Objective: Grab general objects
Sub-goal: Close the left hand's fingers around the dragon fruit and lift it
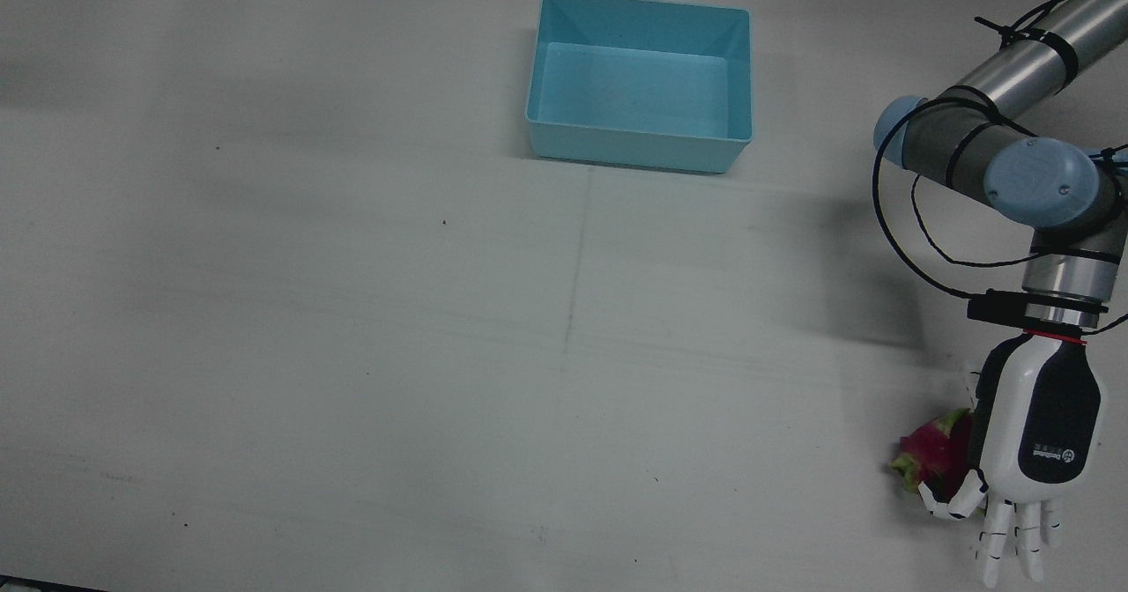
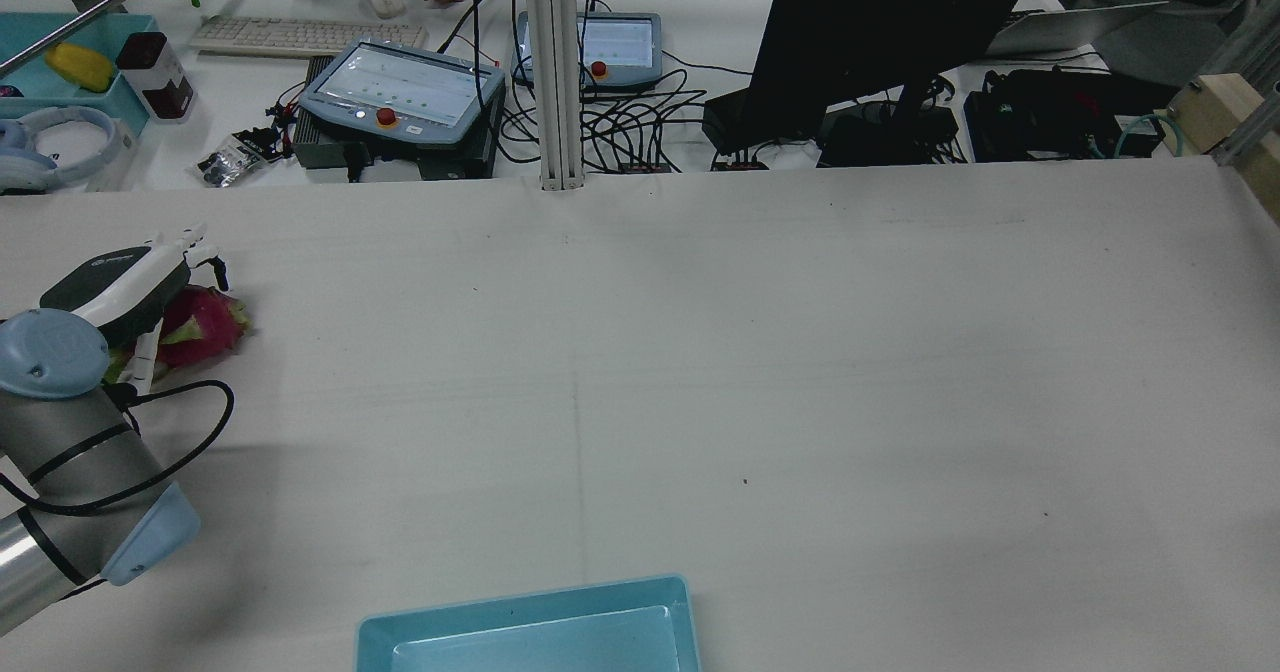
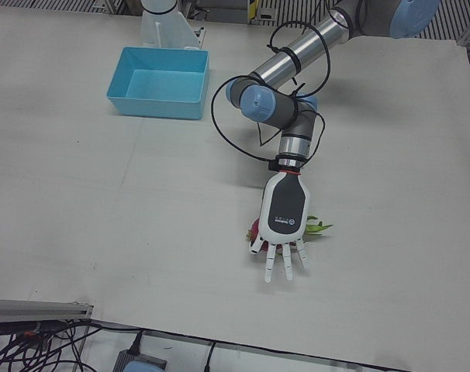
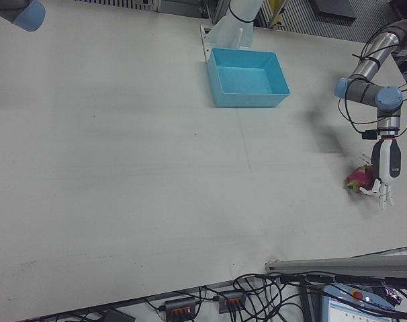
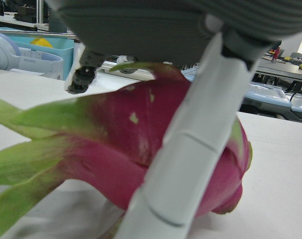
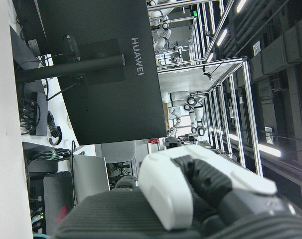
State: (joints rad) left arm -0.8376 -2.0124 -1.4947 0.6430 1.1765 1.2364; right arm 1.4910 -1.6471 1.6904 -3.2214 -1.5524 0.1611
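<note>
Pink dragon fruit (image 1: 936, 453) under left hand (image 1: 1038, 429); fingers (image 1: 1013, 541) spread, grip unclear.

One dragon fruit (image 1: 936, 451) lies at the lower right of the front view, and one blue bin (image 1: 641, 81) sits at its top centre. In the rear view's upper part stand two control pendants (image 2: 400, 97) (each with a red button), one keyboard (image 2: 300, 34) and one dark monitor (image 2: 880, 32).
</note>
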